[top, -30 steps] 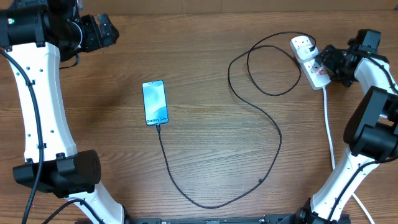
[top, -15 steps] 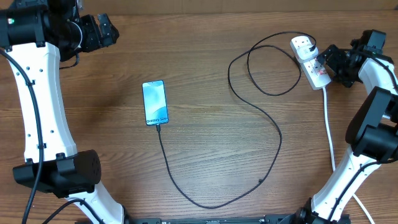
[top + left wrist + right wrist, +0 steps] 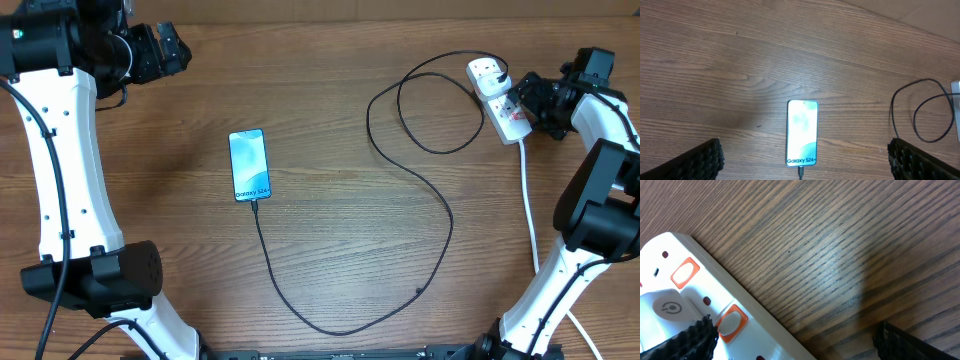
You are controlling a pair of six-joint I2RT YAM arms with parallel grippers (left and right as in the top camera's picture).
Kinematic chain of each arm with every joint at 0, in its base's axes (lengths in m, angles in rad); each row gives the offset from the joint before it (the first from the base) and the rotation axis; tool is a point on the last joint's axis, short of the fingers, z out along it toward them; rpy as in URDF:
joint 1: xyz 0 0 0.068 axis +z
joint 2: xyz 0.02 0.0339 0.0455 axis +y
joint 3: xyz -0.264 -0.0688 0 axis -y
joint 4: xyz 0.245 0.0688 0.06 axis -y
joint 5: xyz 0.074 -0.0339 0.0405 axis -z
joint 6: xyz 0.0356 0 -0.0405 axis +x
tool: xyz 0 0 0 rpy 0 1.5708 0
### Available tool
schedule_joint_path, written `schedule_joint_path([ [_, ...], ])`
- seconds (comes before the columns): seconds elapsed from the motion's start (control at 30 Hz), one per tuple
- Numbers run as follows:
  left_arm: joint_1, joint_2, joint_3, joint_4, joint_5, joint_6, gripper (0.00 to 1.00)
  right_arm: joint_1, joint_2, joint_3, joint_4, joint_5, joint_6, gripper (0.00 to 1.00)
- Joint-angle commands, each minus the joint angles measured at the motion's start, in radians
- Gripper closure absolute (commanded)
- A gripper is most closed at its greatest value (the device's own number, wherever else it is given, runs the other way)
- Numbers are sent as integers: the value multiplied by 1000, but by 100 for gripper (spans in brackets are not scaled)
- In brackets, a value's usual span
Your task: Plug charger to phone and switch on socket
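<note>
I see the phone (image 3: 250, 165) lying flat, screen up, left of centre on the wooden table (image 3: 330, 120). The black charger (image 3: 447, 215) cable meets the phone's near edge, sweeps toward the near side, then loops back to its white plug head in the far end of the socket (image 3: 495, 100) at the far right. My right gripper (image 3: 522, 100) sits at the socket's right side, fingers (image 3: 692, 337) spread open, one beside an orange-red switch (image 3: 729, 322). My left gripper (image 3: 168, 50) hovers at the far left, fingers wide open.
</note>
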Motion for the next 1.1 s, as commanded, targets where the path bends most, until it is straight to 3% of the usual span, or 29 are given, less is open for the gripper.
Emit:
schedule_joint_path([
  [0.0, -2, 10, 1, 0, -2, 2, 0, 17, 96, -58, -13, -3, 19, 0],
  [1.07, -2, 10, 1, 0, -2, 2, 0, 17, 103, -58, 8, 61, 22, 0],
])
